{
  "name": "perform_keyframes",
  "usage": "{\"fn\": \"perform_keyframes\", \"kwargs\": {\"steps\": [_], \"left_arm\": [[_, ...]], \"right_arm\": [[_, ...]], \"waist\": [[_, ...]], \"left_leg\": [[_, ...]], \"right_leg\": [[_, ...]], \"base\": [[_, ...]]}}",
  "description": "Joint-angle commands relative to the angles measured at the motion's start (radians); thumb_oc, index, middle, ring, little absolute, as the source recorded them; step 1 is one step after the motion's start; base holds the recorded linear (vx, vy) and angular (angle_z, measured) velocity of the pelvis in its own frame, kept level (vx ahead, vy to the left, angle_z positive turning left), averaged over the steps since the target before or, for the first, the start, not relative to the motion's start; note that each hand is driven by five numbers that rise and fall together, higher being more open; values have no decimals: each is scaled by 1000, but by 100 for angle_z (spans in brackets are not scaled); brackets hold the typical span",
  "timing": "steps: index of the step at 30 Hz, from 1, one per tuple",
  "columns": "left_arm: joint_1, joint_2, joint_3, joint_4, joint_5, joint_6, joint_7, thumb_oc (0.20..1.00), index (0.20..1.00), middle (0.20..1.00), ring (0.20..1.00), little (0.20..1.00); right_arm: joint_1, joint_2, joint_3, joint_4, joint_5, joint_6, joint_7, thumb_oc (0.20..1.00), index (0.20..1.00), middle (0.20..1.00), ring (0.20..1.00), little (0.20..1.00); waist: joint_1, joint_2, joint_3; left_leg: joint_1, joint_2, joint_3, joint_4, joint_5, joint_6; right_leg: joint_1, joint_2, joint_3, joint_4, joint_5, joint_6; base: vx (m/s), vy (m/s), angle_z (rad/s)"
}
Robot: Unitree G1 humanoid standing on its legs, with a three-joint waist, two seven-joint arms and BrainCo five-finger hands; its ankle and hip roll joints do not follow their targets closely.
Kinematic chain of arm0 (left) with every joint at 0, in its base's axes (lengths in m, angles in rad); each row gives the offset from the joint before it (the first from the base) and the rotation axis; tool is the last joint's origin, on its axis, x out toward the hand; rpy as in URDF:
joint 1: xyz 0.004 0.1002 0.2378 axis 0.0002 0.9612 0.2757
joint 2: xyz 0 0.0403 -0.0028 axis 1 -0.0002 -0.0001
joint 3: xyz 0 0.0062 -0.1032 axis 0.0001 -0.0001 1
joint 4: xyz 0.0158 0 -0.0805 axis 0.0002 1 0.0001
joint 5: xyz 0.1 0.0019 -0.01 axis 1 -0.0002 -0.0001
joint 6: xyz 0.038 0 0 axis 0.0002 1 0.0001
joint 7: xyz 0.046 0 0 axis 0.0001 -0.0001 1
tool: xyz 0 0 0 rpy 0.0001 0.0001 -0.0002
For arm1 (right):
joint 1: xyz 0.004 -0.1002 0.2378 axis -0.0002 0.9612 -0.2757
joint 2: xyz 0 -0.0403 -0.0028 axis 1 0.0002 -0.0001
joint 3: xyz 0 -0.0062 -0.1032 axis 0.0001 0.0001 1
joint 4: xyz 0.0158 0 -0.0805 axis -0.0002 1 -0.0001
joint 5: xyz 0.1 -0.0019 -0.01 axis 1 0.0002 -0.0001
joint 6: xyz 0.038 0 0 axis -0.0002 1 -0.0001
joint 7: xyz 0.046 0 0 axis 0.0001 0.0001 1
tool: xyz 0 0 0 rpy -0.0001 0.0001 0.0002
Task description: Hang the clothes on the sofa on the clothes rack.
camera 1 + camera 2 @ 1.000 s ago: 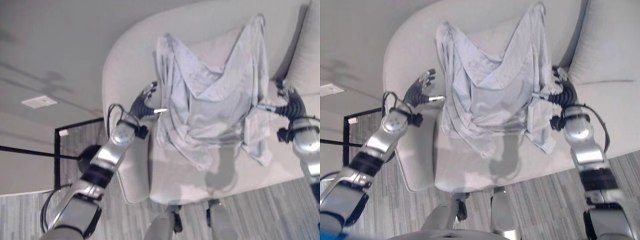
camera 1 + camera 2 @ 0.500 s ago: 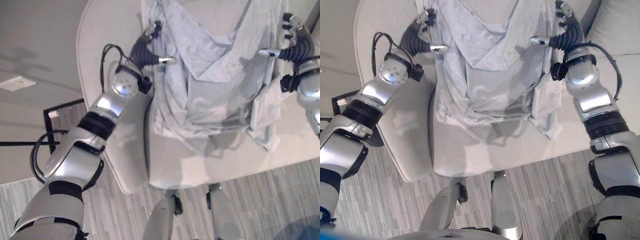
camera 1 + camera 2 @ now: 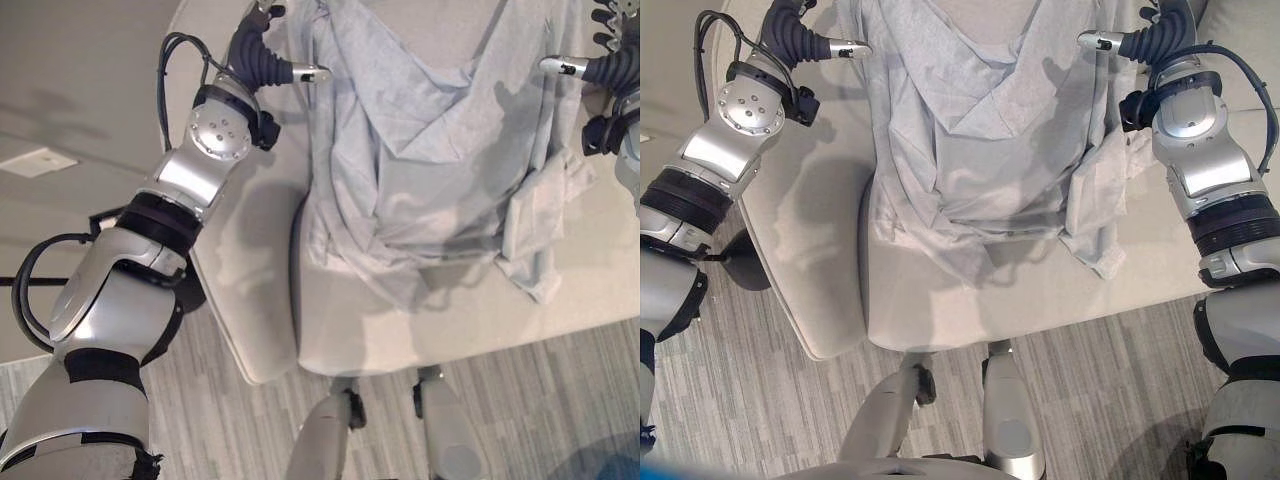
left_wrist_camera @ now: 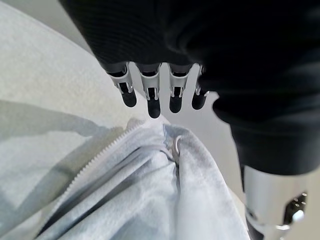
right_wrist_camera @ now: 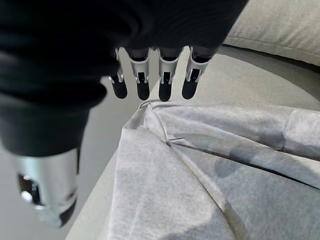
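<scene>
A pale grey sofa (image 3: 250,300) carries a light grey zip-up garment (image 3: 990,150) spread over its seat and backrest. The left hand (image 3: 262,62) hovers by the garment's left edge, the right hand (image 3: 1155,40) by its right edge, both with fingers straight, holding nothing.

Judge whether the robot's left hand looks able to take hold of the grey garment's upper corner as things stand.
Probably yes: the left hand hangs open just above the garment corner on the sofa, with nothing between.
</scene>
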Motion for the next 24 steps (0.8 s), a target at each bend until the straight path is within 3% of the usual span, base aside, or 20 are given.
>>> {"fn": "perform_keyframes", "kwargs": {"steps": [1,14,24], "left_arm": [[-86,30,-40,69,-55,-52,41,1000,1000,1000,1000,1000],[-183,37,-130,196,-104,-34,13,1000,1000,1000,1000,1000],[-217,38,-173,232,-102,-24,5,1000,1000,1000,1000,1000]], "right_arm": [[-91,-85,5,-6,36,-72,-47,1000,1000,1000,1000,1000],[-371,-75,288,195,83,-13,3,1000,1000,1000,1000,1000],[-430,-39,358,229,130,-3,20,1000,1000,1000,1000,1000]], "waist": [[14,-3,-47],[21,-7,-46],[21,-17,-47]], "left_leg": [[57,10,-52,7,-71,-87],[42,16,-48,7,-59,-101],[27,23,-54,7,-50,-106]], "right_leg": [[25,-44,25,20,-59,98],[12,-44,14,20,-50,99],[-3,-33,15,26,-52,92]], "base": [[0,0,0],[-2,-20,4],[0,-4,0]]}}
